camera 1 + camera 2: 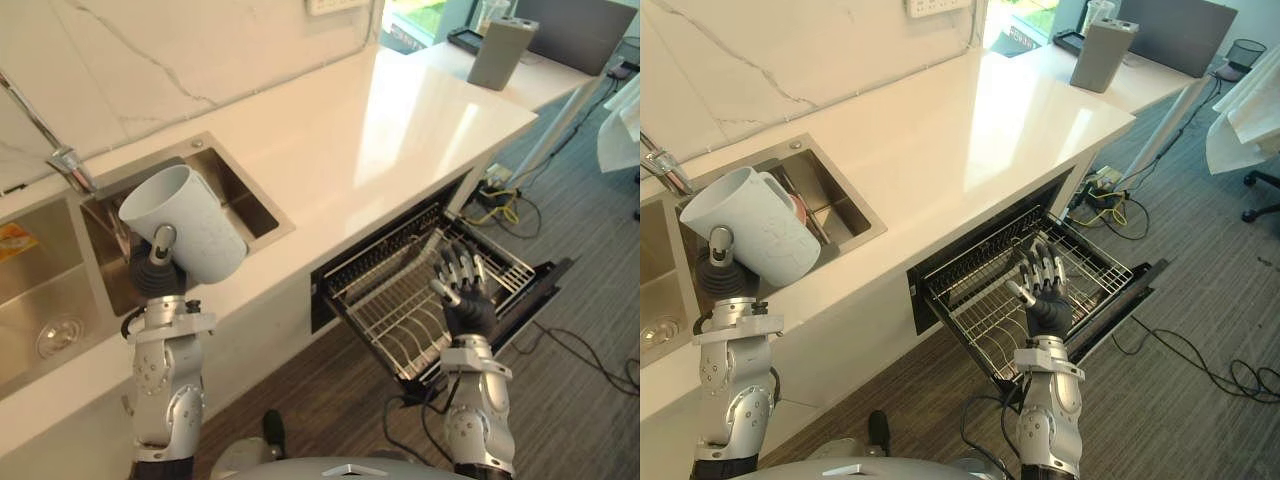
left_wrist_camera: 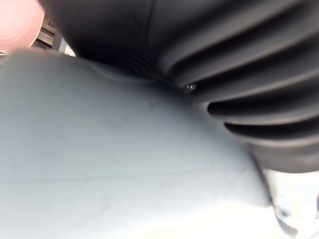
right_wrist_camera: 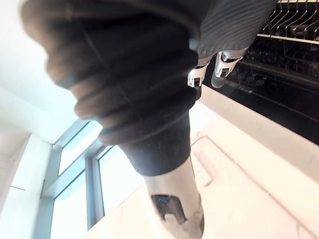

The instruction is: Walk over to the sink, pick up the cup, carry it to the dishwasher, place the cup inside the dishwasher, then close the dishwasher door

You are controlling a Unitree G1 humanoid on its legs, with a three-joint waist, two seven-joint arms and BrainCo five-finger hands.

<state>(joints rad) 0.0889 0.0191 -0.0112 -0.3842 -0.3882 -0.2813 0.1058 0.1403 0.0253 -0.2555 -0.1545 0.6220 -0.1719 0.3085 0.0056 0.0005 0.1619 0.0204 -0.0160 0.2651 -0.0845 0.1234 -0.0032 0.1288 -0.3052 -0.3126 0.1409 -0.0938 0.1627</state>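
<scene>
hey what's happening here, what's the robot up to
The left robot hand holds a pale cup, tilted, above the counter edge by the sink. The dishwasher stands open with its wire rack pulled out, and the right robot hand hovers open over that rack. The cup is not in the dishwasher yet.

Grey box (image 1: 503, 52) on worktop (image 1: 562, 84), cables (image 1: 497, 208) on floor (image 1: 590, 300)

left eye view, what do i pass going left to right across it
round steel sink drain → tall white cup tilted in the left hand → pulled-out wire dishwasher rack → white cloth at the right edge
</scene>
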